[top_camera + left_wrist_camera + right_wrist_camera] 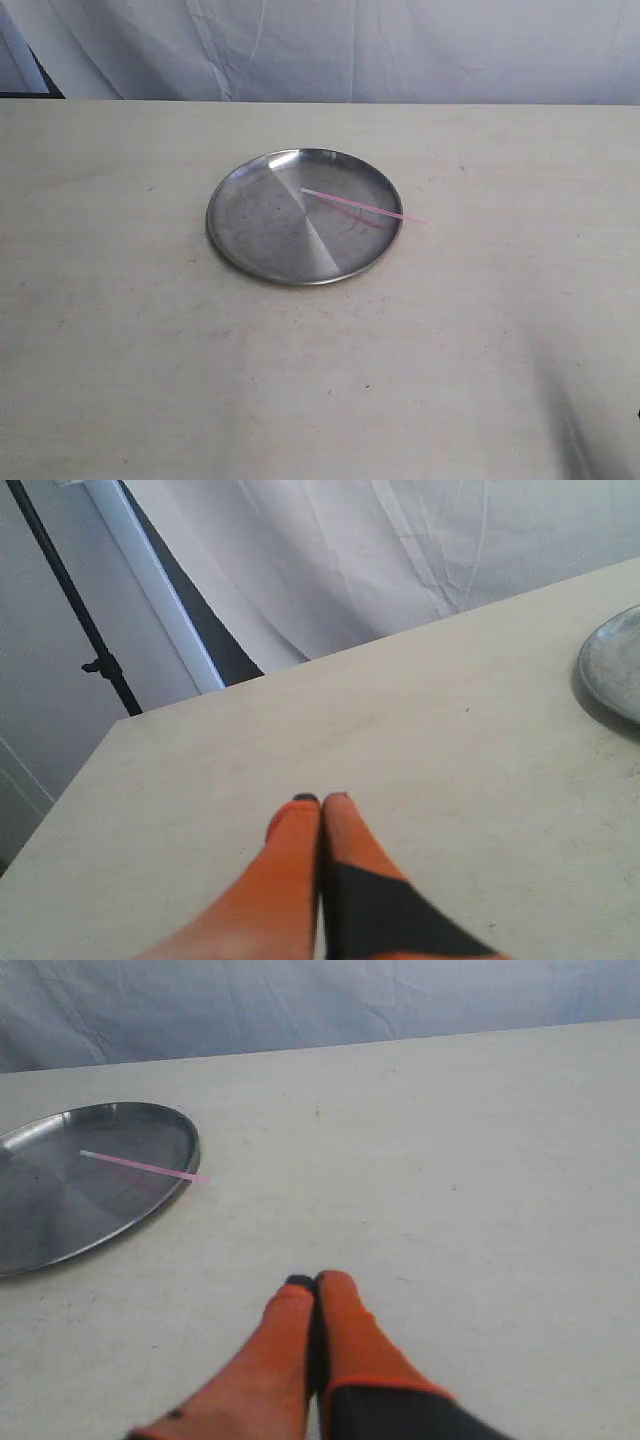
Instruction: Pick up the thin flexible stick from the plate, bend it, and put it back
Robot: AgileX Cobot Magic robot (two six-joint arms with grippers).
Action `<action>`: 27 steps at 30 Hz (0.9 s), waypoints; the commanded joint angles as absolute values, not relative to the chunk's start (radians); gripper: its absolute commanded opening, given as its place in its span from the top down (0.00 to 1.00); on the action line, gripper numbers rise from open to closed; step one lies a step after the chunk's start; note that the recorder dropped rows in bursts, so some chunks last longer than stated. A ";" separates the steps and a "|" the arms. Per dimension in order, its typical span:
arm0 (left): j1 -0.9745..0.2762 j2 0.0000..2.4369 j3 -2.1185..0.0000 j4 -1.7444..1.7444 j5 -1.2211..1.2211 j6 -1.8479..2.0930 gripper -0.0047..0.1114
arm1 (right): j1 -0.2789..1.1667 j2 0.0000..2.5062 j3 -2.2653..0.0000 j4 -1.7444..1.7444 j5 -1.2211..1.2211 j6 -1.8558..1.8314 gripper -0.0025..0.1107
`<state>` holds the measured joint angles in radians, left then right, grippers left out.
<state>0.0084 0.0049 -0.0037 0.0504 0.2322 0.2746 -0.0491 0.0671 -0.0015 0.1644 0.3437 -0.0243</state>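
Both pairs of jaws are pressed together, empty. I risk flicking the overhanging stick (365, 207) off the plate (250, 225) when pinching.

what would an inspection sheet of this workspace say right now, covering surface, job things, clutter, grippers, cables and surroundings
surface: pale table, faint scuffs and specks
job's things: plate lies flat near the table's middle; thin flexible stick lies straight on it, one end near the plate's centre, the other overhanging the rim on the right-arm side
clutter: nothing seen
grippers: left gripper shut and empty, apart from the plate; right gripper shut and empty, apart from the plate and stick
cables: nothing seen
surroundings: white cloth backdrop behind the table; dark stand pole beyond the table's corner in the left wrist view
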 commanded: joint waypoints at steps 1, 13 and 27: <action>0.008 0.000 0.000 0.049 0.219 0.270 0.96 | -0.046 0.068 0.000 0.103 0.198 -0.031 0.97; 0.008 0.000 0.000 0.049 0.224 0.270 0.96 | -0.044 0.064 0.000 0.734 -0.297 0.545 0.97; 0.008 0.000 0.000 0.049 0.224 0.270 0.96 | -0.044 0.339 -0.482 0.000 0.267 0.518 0.97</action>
